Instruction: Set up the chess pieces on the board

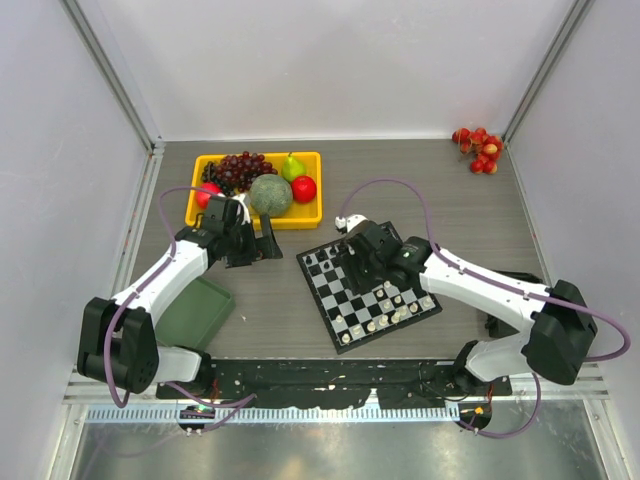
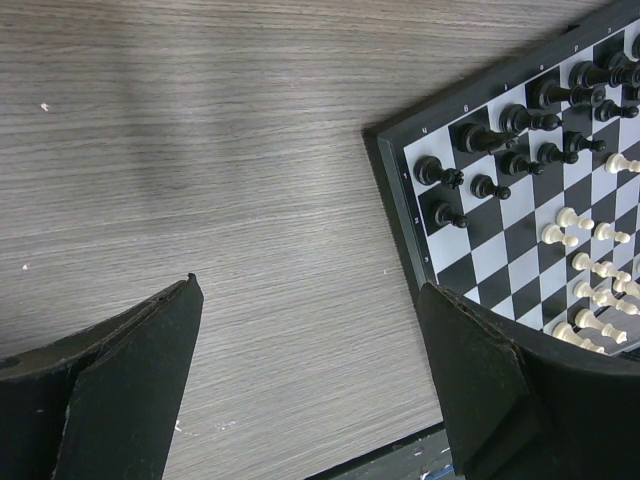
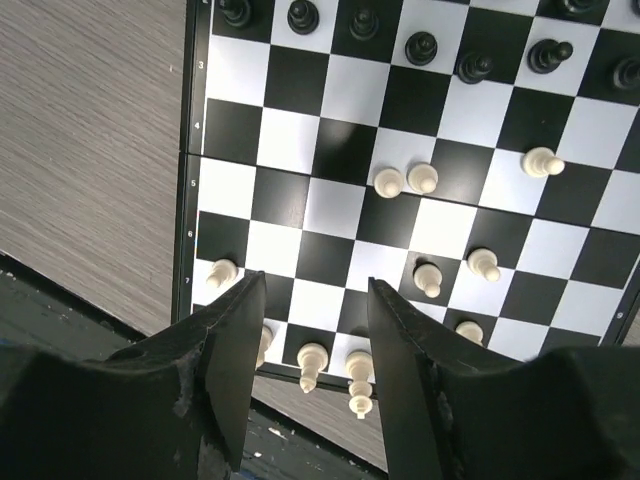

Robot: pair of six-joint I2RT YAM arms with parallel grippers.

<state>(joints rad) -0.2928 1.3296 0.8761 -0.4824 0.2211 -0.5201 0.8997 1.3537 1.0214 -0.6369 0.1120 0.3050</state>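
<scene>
Now | board [image 1: 367,296]: mid-desk, tilted | black chess pieces [image 3: 421,46] ranked at far rows, white ones [image 3: 405,181] scattered, unsorted | right hand [image 3: 310,345]: parted, empty, high over the board, likely between placements | left hand [image 2: 310,375]: wide apart, empty, parked beside board.

A table [image 2: 250,200] of matt grey wood-grain laminate fills the left of the left wrist frame. At its right, the board [image 2: 500,250] looks smooth with a slight sheen. The chess pieces [image 3: 420,180], black and cream, look like glossy plastic. The gripper fingers [image 3: 230,370] appear matt black, roughly textured.
</scene>
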